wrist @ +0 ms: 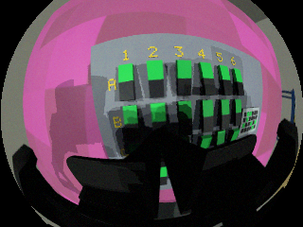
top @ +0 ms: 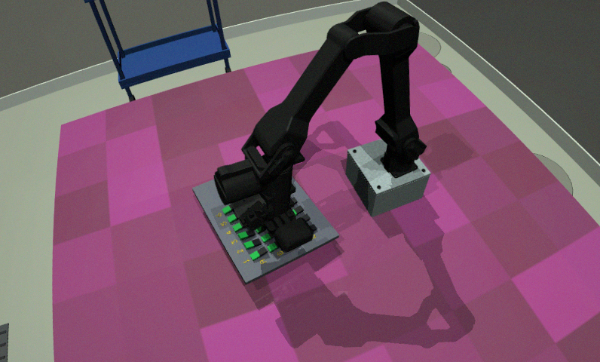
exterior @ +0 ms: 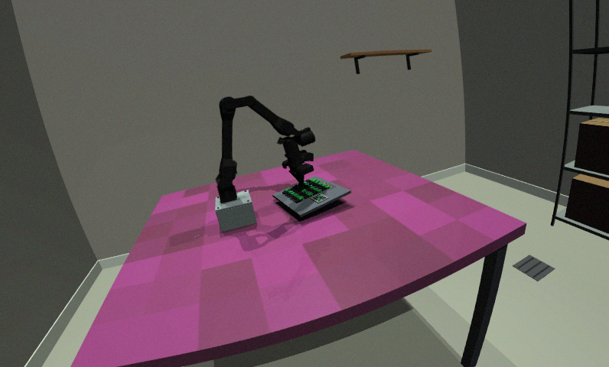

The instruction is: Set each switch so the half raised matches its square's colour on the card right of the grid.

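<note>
1. Wrist view: the black parallel-jaw gripper [top: 276, 224] [exterior: 301, 183] [wrist: 158, 132] is closed narrow with nothing held, its tips low over the middle of the switch grid; contact cannot be told. Coming down between keys, they could press a neighbour as well.

2. Beneath and around it, the green-and-dark-grey rocker switches [top: 248, 244] [wrist: 155, 71] stand close together. A press near a rocker's centre, or too shallow, might leave it unturned; the wrong half pressed would do nothing useful.

3. Around those keys lies the flat grey slanted panel [top: 249, 271] [exterior: 335, 192] [wrist: 101, 71], resting on the pink patchwork table [top: 137, 268] [exterior: 253, 290] [wrist: 62, 71]. Its tilt could make the tips slide if they drag sideways before lifting.

4. On the panel, beside the grid at the arm's right, sits the small white-edged pattern card [exterior: 319, 198] [wrist: 250, 120]. Its squares look tiny and oblique here, so a misread row or column could send a correct switch the wrong way.

5. Farther out, the jointed black robot arm [top: 321, 76] [exterior: 226, 136] covers much of the grid from above; a missed flip could go unnoticed until it lifts clear.
</note>
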You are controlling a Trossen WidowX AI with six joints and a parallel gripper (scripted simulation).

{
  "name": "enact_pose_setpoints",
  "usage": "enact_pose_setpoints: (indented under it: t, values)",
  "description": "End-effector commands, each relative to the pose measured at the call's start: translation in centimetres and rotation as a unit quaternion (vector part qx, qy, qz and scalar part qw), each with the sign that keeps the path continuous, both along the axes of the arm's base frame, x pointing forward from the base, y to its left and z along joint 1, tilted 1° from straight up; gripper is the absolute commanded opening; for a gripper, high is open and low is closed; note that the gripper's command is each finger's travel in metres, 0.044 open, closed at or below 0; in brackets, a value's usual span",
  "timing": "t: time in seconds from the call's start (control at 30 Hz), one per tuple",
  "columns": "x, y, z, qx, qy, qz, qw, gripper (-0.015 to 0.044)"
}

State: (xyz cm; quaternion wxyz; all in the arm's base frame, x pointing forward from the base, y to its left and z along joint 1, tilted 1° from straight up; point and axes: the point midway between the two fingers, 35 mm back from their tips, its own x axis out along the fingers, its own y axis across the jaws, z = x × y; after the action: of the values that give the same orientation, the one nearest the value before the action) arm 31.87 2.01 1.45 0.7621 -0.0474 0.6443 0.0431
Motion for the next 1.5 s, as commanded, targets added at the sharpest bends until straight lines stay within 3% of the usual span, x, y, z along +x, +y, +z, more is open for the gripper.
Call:
enact_pose_setpoints:
  t: [0.0, 1.47]
  values:
    - [0.02, -0.09, -0.04, -0.002, -0.001, -0.002, 1.0, 0.0]
    - [0.09, -0.09, -0.51, -0.002, -0.001, -0.002, 1.0, 0.0]
